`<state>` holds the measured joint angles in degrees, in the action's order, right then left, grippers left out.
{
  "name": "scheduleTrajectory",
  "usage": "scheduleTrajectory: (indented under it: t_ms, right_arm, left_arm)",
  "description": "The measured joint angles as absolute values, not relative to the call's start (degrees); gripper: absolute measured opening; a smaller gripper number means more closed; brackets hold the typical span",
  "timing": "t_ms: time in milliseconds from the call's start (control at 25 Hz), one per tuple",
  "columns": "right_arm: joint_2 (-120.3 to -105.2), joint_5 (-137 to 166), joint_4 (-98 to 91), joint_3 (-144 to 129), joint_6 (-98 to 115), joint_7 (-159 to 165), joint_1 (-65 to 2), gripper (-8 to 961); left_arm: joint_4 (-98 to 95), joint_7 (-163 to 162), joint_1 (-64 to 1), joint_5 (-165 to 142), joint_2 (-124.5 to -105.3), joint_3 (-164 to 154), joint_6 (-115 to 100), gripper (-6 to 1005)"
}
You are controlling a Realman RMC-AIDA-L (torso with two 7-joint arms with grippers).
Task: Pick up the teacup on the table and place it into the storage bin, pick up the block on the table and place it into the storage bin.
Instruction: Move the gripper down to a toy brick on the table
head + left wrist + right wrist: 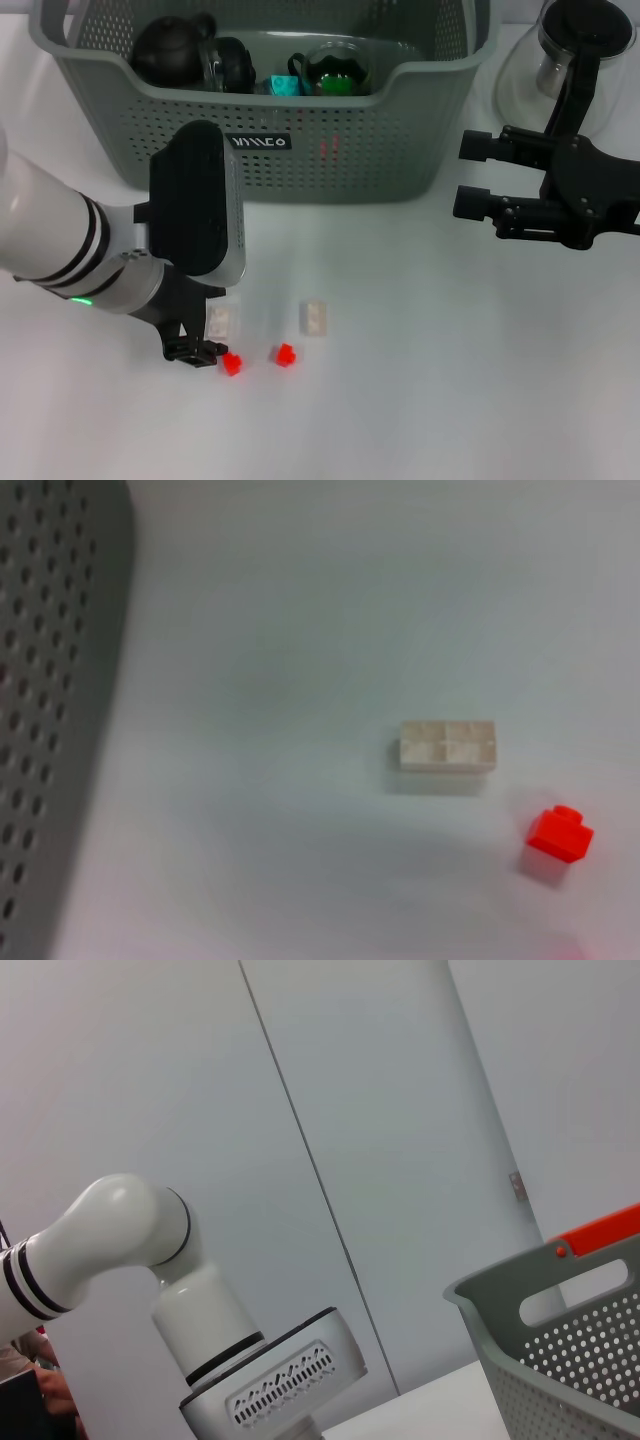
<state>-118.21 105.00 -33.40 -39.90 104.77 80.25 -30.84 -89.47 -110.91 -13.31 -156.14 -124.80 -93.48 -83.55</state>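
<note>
The storage bin [300,140] stands at the back of the table and holds a black teapot [168,48], dark cups [232,62], a glass cup [338,68] and a teal block [284,85]. No teacup shows on the table itself. Two pale blocks [314,317] [222,318] and two small red blocks [285,354] [232,363] lie on the table in front of the bin. My left gripper [196,349] is low over the table, right beside the left pale and red blocks. The left wrist view shows a pale block [447,745], a red block [560,836] and the bin wall [50,710]. My right gripper [474,175] hovers open and empty at the right.
A glass pitcher with a dark lid [565,50] stands at the back right, behind my right arm. The bin's corner [560,1350] and my left arm [150,1250] show in the right wrist view. White table spreads between the blocks and my right gripper.
</note>
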Motion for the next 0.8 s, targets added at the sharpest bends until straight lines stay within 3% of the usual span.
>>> scheduleTrajectory:
  t_ms: [800]
  right_arm:
    - [-118.21,105.02,-33.40,-39.90,104.96,80.17,-30.76,850]
  left_arm:
    - [-88.73,-112.86,-13.67,-157.59,-124.79,-95.01,-83.03,568]
